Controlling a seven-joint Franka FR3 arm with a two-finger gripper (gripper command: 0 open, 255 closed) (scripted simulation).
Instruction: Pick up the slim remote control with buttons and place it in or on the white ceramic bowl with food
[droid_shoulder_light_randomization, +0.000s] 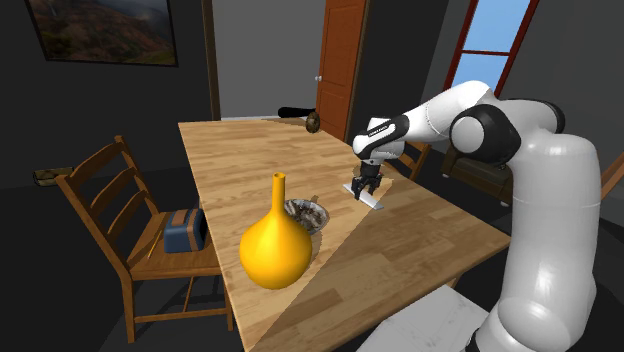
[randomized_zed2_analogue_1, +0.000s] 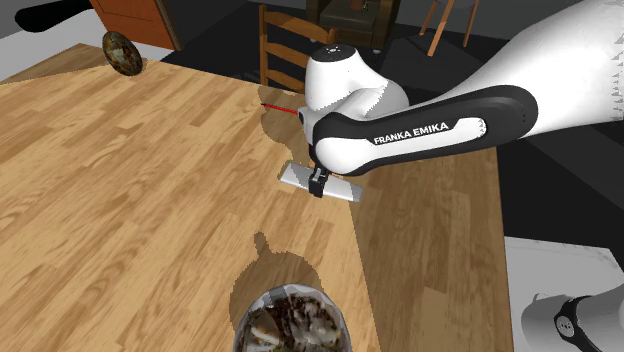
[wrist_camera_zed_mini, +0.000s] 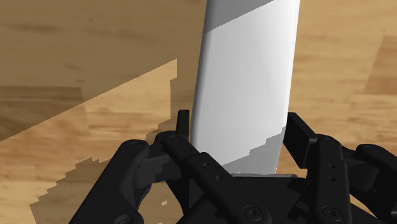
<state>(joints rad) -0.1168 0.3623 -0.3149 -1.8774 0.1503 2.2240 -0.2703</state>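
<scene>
The remote (wrist_camera_zed_mini: 245, 83) is a slim, plain white slab lying flat on the wooden table (droid_shoulder_light_randomization: 420, 240). My black gripper (wrist_camera_zed_mini: 238, 124) is shut on it, one finger pressed against each long side. In the shoulder view the gripper (droid_shoulder_light_randomization: 360, 187) points straight down onto the remote (droid_shoulder_light_randomization: 372, 199), near the table's right side. From the second exterior view the gripper (randomized_zed2_analogue_1: 320, 185) sits across the middle of the remote (randomized_zed2_analogue_1: 342, 190). The bowl (droid_shoulder_light_randomization: 307, 213), holding dark food, stands a short way to the shoulder view's left of the remote; it also appears as the bowl (randomized_zed2_analogue_1: 290, 322) near the second exterior view's lower edge.
A tall yellow vase (droid_shoulder_light_randomization: 275, 245) stands in front of the bowl, near the table's front edge. A dark round object (droid_shoulder_light_randomization: 312, 122) lies at the far end of the table. A wooden chair (droid_shoulder_light_randomization: 110, 200) carrying a blue box (droid_shoulder_light_randomization: 185, 230) stands at the shoulder view's left.
</scene>
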